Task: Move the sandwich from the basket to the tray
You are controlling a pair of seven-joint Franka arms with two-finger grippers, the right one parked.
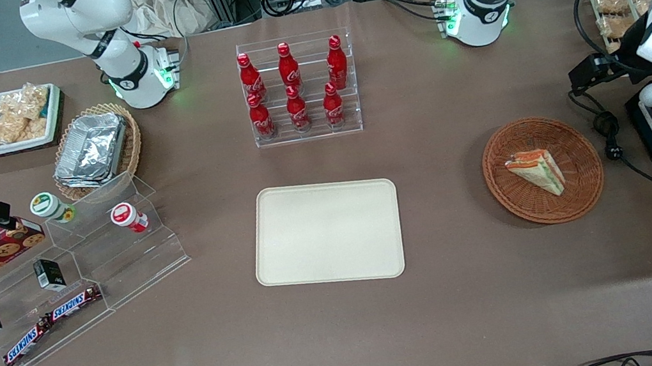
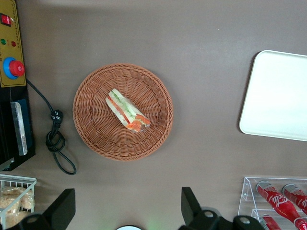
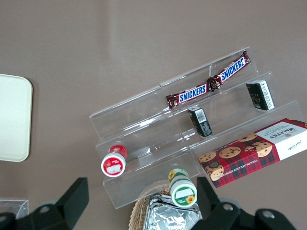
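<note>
Heads up, your gripper [image 2: 125,211] hangs wide open high above the basket [image 2: 96,139], so a sloppy descent could squash the soft sandwich [image 2: 127,110] or snag wicker.

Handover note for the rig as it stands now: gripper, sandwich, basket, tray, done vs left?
Gripper: jaws open, holding nothing, hovering high above the table beside the basket.
Sandwich: lying in the basket, toward the working arm's end of the table.
Tray: mid-table, nothing on it, nearer the front camera than the bottle rack.
Done: nothing yet.
Left: descend, grasp the sandwich, carry it to the tray, release.
</note>
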